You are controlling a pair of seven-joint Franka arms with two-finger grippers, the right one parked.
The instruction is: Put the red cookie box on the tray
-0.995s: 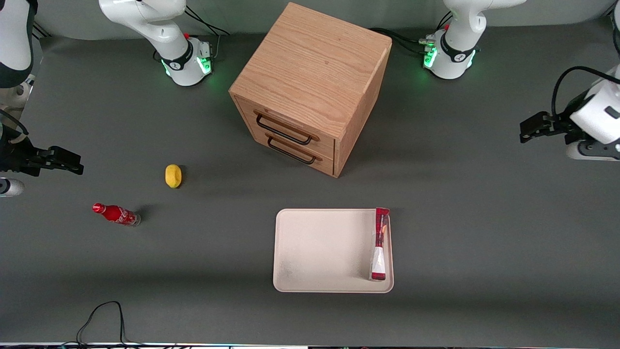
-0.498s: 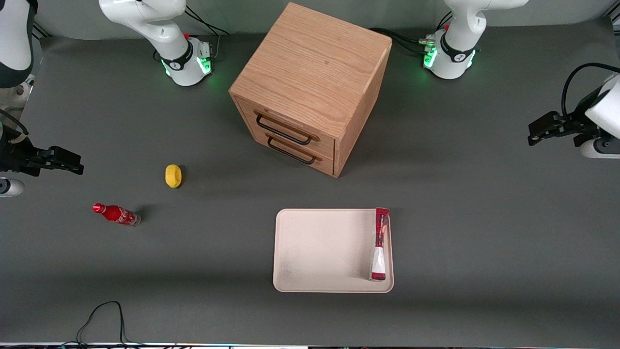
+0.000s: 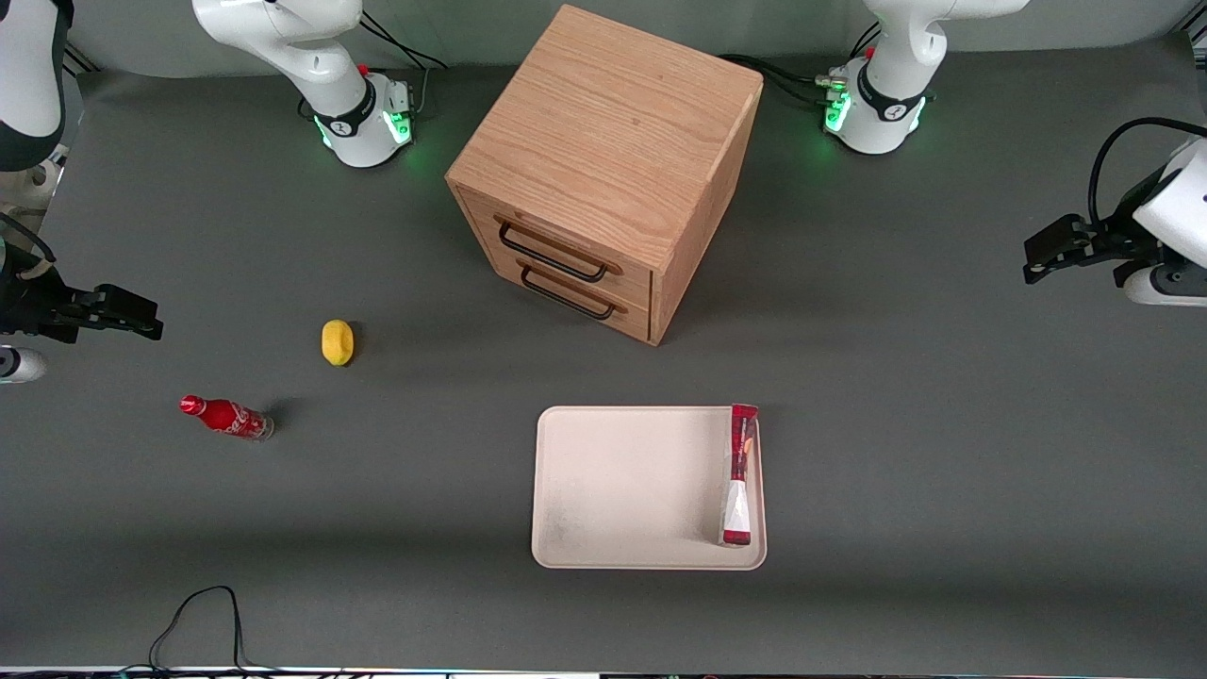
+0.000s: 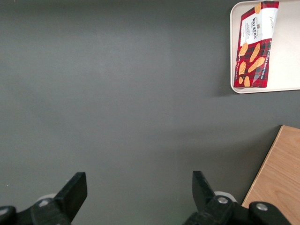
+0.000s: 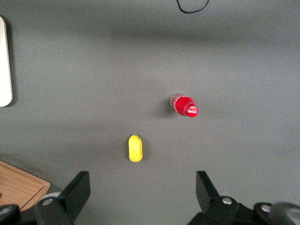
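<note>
Cookie box (image 3: 738,476) lies in the tray (image 3: 613,471), along its edge toward the working arm. The gripper (image 3: 1037,259) hangs well apart, fingers (image 4: 75,190) spread, holding nothing.

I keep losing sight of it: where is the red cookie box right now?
The red cookie box lies on the tray, along the tray's short edge nearest the working arm's end of the table. The gripper is open, far off above the bare table.

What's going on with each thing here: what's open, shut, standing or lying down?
Cookie box: lying in the tray, along one short rim.
Tray: flat on the table.
Hand: open, empty, near the table's edge.
Drawers: both shut.
Bottle: lying on its side, capped.
Lemon: resting on the table.
</note>
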